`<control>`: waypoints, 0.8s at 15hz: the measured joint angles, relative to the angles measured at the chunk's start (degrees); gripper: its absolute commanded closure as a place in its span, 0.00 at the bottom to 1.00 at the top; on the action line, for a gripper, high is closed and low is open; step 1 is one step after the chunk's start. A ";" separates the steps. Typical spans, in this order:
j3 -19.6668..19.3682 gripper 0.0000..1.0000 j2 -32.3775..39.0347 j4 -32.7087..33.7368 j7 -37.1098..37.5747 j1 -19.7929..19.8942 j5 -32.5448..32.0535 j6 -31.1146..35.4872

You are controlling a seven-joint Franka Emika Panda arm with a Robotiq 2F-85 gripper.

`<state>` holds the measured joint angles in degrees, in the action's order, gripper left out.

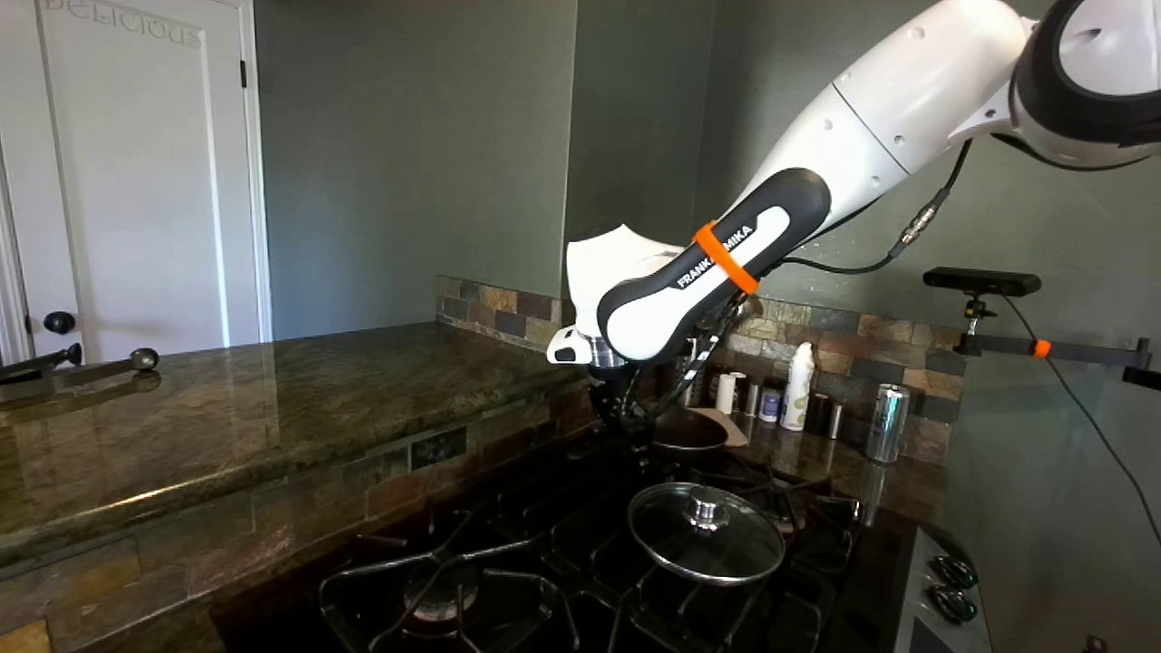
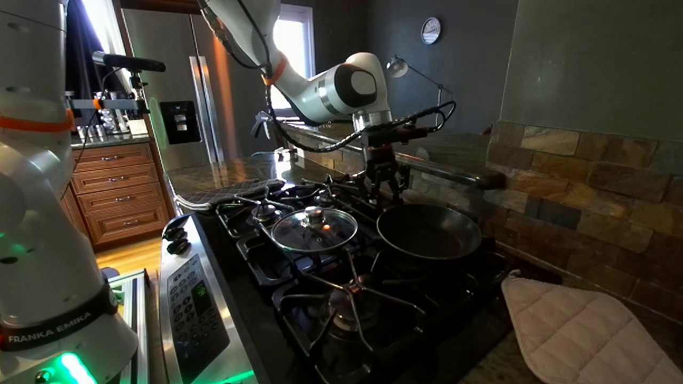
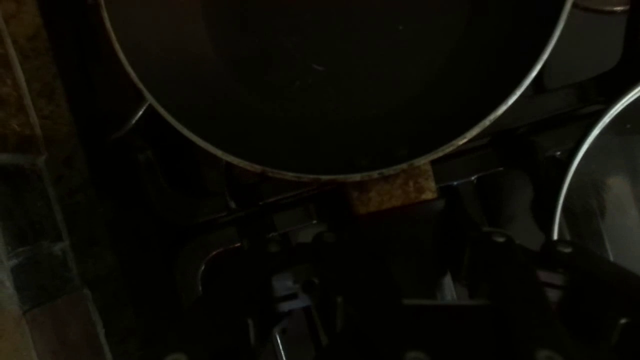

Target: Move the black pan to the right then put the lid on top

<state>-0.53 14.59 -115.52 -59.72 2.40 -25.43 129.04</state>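
The pan (image 3: 330,90) fills the top of the wrist view, cut off by the upper edge, its pale rim curving over black stove bars (image 3: 472,178). Just below the rim I see a brown speckled patch (image 3: 397,190), then a dark handle (image 3: 400,255) between the spread fingers of the hand (image 3: 415,247); it's too dark to tell whether they touch it. Part of the glass lid (image 3: 602,200) shows at right, apart from the pan; stone tiles (image 3: 37,280) line the left.

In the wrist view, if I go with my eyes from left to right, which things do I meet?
Stone tiles at the left edge → the black pan, cut off at the top → the glass lid, cut off at the right.
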 measured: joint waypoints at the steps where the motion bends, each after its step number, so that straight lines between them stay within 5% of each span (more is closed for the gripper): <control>1: -0.09 0.77 0.04 0.00 0.05 0.04 0.00 0.00; 12: -1.33 0.77 0.75 1.01 3.32 1.04 0.17 0.29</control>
<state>-1.86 15.35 -114.52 -56.41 3.44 -25.26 129.33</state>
